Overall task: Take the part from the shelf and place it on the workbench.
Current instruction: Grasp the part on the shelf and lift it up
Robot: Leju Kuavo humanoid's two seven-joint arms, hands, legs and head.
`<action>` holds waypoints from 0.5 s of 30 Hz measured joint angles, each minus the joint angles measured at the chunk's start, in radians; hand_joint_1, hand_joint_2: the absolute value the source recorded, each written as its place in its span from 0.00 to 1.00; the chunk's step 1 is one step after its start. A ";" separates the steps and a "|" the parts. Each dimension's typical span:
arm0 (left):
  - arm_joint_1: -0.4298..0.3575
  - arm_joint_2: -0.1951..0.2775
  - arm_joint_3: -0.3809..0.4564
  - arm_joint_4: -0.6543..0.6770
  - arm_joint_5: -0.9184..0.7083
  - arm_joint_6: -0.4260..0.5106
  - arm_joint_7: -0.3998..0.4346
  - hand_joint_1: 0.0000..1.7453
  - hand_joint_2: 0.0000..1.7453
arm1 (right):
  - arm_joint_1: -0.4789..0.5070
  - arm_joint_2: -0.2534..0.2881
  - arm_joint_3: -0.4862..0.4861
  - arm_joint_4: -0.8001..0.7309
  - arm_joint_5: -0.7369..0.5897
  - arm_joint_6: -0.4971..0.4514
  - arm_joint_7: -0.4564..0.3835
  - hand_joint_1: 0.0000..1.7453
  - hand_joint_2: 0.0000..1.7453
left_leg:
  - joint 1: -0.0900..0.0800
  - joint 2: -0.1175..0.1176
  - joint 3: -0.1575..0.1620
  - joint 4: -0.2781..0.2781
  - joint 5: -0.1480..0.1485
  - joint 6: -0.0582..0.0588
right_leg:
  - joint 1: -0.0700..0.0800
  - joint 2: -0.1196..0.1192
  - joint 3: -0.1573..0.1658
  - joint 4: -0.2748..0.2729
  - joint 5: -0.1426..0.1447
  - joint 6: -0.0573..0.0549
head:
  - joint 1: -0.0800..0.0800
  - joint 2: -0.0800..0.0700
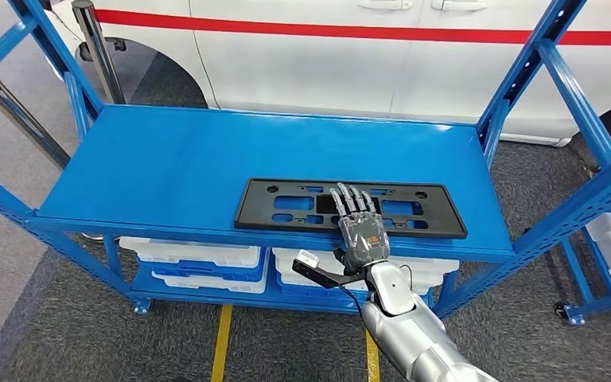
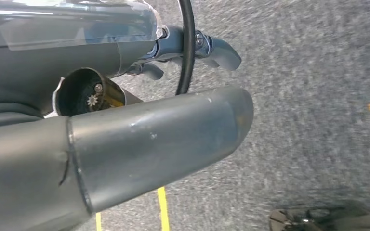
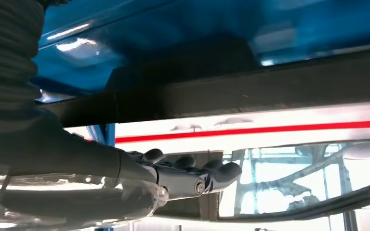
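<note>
The part is a long flat black frame with cut-outs, lying near the front edge of the blue shelf. My right hand reaches over the shelf's front edge with its fingers stretched flat in the air above the part's middle, palm down. The right wrist view shows those fingers held straight above the part's dark bar; I see no grip around it. My left hand hangs over grey carpet, its thumb and fingers apart and holding nothing.
White and blue bins sit on the lower shelf level. Blue slanted uprights frame both ends of the shelf. A white car with a red stripe stands close behind. A yellow line runs along the floor in front.
</note>
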 joint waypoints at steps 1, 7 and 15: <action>-0.001 0.000 0.000 0.000 0.000 -0.003 -0.004 0.00 0.00 | 0.003 0.000 0.000 0.000 -0.001 0.000 -0.004 0.36 1.00 | 0.000 0.002 0.002 -0.002 -0.001 0.002 | -0.003 -0.001 -0.031 0.059 -0.027 0.005 | 0.001 0.000; -0.001 -0.001 0.002 0.000 0.000 -0.014 -0.014 0.00 0.00 | 0.024 0.000 0.014 -0.006 -0.002 0.009 -0.024 0.85 1.00 | 0.009 0.002 0.008 0.013 -0.018 -0.009 | -0.032 -0.004 -0.077 0.073 0.040 0.029 | 0.002 0.000; -0.003 -0.003 0.006 0.000 0.001 -0.016 -0.021 0.00 0.00 | 0.036 0.007 0.035 -0.018 -0.011 0.016 -0.038 0.82 1.00 | 0.005 -0.006 0.006 0.021 -0.026 -0.003 | -0.029 0.001 -0.026 -0.044 0.078 0.010 | 0.001 0.000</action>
